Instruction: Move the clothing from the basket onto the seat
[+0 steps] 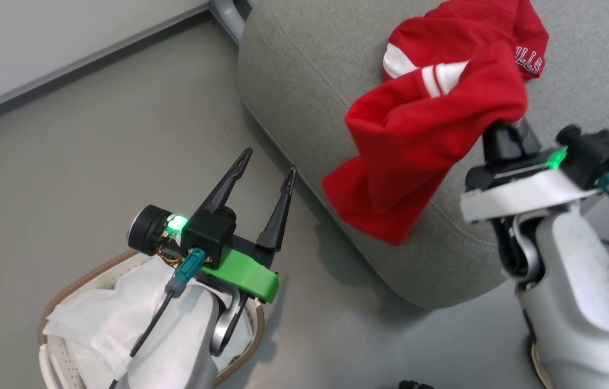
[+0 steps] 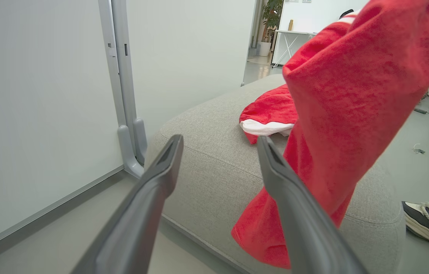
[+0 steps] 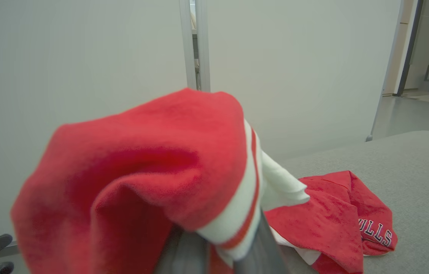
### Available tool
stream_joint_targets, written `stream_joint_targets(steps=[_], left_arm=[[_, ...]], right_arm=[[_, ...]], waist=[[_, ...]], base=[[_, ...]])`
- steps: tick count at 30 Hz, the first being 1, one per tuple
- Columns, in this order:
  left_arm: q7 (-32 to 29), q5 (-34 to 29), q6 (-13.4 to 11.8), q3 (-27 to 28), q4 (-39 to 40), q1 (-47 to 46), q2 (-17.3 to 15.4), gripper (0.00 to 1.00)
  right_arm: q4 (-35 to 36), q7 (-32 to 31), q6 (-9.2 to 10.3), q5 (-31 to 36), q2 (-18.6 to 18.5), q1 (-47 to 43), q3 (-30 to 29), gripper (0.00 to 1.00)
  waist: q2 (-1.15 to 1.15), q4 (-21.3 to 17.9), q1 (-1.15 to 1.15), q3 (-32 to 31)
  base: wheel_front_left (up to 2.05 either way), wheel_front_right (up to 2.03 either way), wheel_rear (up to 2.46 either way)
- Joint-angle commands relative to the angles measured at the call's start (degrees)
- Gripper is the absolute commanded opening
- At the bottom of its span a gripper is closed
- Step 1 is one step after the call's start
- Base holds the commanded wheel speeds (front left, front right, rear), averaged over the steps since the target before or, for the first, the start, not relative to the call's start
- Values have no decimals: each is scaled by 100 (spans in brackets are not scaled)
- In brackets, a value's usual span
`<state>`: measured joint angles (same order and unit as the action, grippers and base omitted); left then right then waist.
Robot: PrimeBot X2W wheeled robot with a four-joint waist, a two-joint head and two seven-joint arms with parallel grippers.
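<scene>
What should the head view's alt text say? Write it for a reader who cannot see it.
The right jaws, shut, hold a red garment up over the rounded corner of the grey seat; a second red garment lies on the seat behind it. At lower left, the left jaws stand open above a white basket holding white cloth.
</scene>
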<state>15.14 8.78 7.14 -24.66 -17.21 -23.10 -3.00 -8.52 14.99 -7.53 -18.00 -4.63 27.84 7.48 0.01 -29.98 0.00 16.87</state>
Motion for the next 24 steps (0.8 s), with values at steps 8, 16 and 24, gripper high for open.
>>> stream_joint_targets(steps=[8, 16, 24], left_arm=[[2, -97, 34, -5, -135, -170, -158, 100], [2, -169, 38, -33, -203, -302, -253, 100], [1, -244, 35, -133, -114, -572, -250, 100]], right_arm=[[-278, 28, 8, 461, -782, 1434, -618, 0], [-1098, 27, 8, 979, -1808, 3036, -1204, 0], [-2292, 26, 8, 1644, -2564, 4192, -1808, 0]], waist=[[-1, 10, 0, 579], [-1, 276, 0, 1035], [-1, 617, 0, 1514]], base=[[0, 0, 0], [0, 0, 0], [0, 0, 0]])
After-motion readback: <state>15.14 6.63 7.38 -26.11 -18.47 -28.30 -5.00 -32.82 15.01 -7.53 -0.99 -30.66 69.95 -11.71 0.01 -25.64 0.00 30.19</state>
